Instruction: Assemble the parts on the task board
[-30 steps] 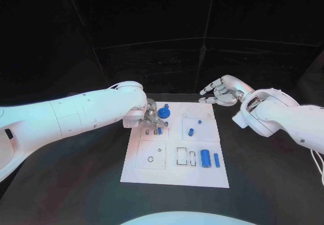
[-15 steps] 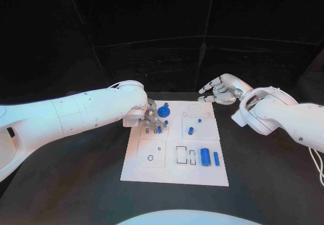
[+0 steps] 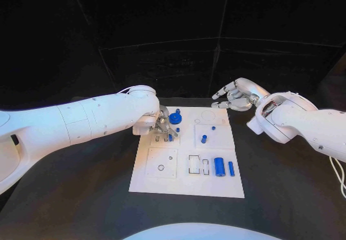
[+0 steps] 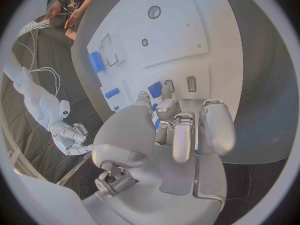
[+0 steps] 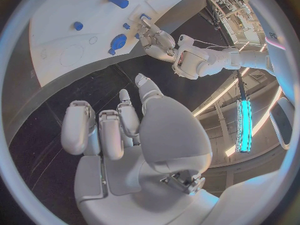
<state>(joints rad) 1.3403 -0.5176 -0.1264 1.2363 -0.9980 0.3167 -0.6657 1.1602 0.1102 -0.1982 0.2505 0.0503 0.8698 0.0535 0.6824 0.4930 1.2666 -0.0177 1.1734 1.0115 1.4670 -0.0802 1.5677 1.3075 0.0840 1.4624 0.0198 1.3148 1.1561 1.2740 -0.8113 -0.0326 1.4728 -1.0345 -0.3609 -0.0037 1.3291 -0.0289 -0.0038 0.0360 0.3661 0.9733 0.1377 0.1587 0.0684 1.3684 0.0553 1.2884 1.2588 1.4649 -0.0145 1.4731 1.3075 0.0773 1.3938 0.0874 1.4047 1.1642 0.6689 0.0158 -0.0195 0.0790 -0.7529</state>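
The task board (image 3: 187, 185) lies in the middle of the table (image 3: 65, 200). The left hand (image 3: 161, 126) sits over the board's far left part, its fingertips (image 4: 164, 91) down at the small part (image 3: 170, 137) there. Just right of that hand, a round part (image 3: 175, 119) stands at the far edge. Two small parts (image 3: 204, 139) lie right of centre. At the near right, a thick cylinder (image 3: 219, 167) lies just left of a thin one (image 3: 231, 168). The right hand (image 3: 232, 98) hangs beyond the board's far right corner, apart from it.
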